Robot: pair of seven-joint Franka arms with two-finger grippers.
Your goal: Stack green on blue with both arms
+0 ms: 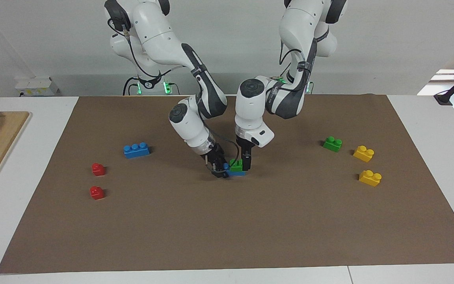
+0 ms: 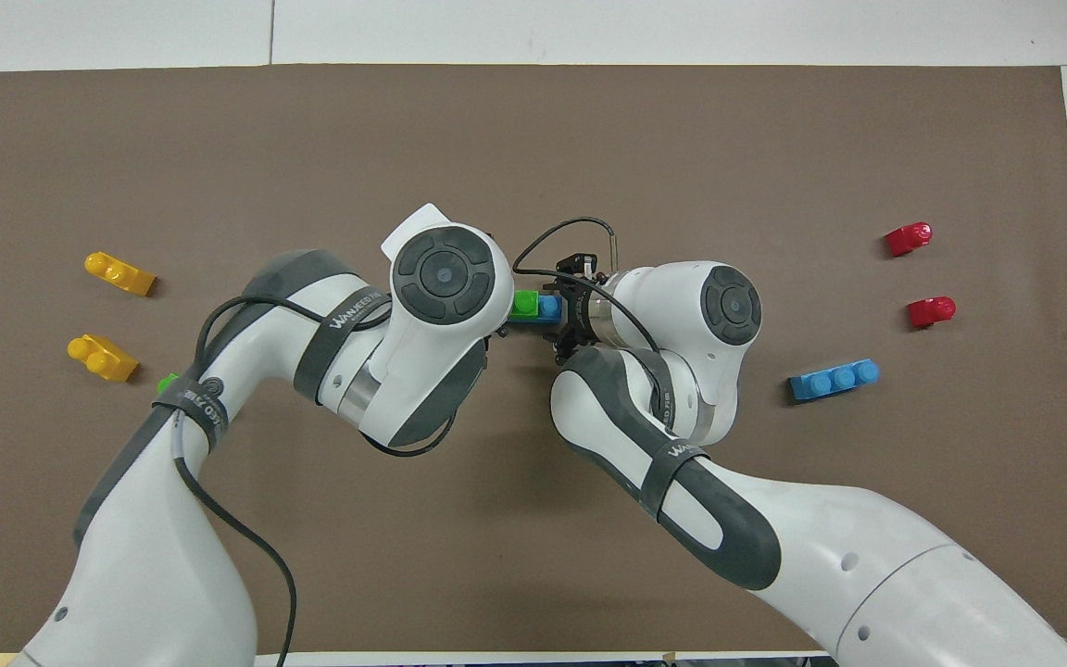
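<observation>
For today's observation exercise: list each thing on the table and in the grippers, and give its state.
green brick: seated on the blue brick, studs up.
blue brick: flat on the mat under it.
left gripper: at the stack.
right gripper: at the blue brick's end.
spare green brick: loose, upright.
spare blue brick: loose, upright.

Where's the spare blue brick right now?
The spare blue brick lies on the brown mat toward the right arm's end, nearer the robots than the two red bricks beside it.
</observation>
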